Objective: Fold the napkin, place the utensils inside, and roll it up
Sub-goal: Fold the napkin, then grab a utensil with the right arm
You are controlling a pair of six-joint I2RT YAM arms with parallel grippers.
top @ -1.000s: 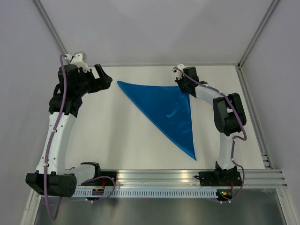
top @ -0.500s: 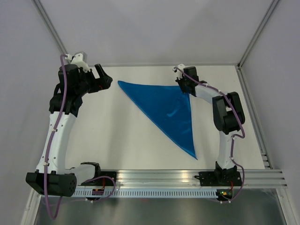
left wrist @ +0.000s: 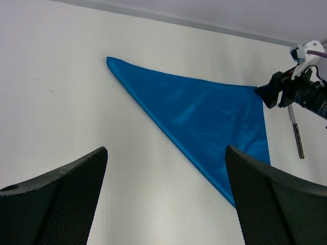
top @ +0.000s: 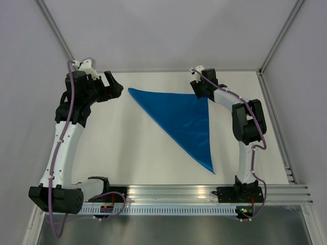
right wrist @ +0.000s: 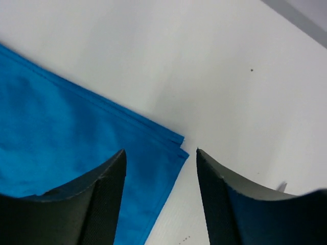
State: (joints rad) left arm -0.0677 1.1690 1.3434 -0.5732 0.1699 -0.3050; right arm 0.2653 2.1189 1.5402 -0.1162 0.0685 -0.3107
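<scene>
My right claw [right wrist: 160, 157]: parted over napkin [right wrist: 56, 127] corner, empty.
My left claw [left wrist: 166, 153]: wide, empty.
Tip: I rise straight, sparing the fold.

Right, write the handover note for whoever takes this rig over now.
Left gripper: open, empty, held above the table's left side, clear of the napkin.
Right gripper: open, empty, over the napkin's far right corner.
Napkin: flat on the table, folded into a triangle, layered edges showing at that corner.
Knife: on the table just right of the napkin, beneath the right arm, apart from the cloth.
Done: the fold.
Left: lay the knife on the napkin, then roll it up.
</scene>
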